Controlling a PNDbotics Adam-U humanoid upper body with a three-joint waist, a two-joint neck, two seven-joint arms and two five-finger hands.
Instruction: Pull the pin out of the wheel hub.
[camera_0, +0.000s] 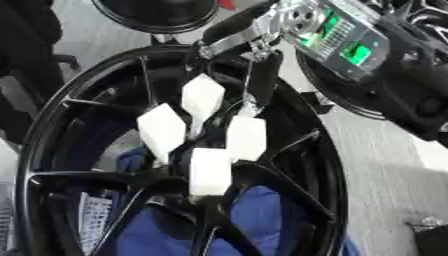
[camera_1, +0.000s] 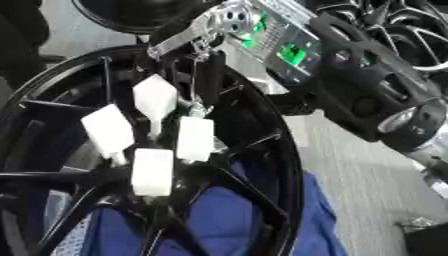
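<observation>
A black spoked wheel (camera_0: 311, 165) fills the left of both views, tilted. Several white block-shaped pins stand in its hub (camera_0: 197, 172): one at the top (camera_0: 203, 97), one on the left (camera_0: 162, 130), one on the right (camera_0: 247, 138) and one at the bottom (camera_0: 210, 171). My right arm (camera_0: 341, 40), silver with green lights, comes in from the upper right. My right hand (camera_0: 262, 75) reaches down into the wheel and ends just above the right pin. It does not hold that pin. My left hand shows in no view.
A blue cloth (camera_0: 262, 210) lies under the wheel. Another dark wheel (camera_0: 157, 12) sits at the top edge, and more black rims (camera_1: 411, 30) are at the upper right. Grey floor (camera_0: 385, 165) lies to the right, with a dark object (camera_0: 433, 239) in the lower right corner.
</observation>
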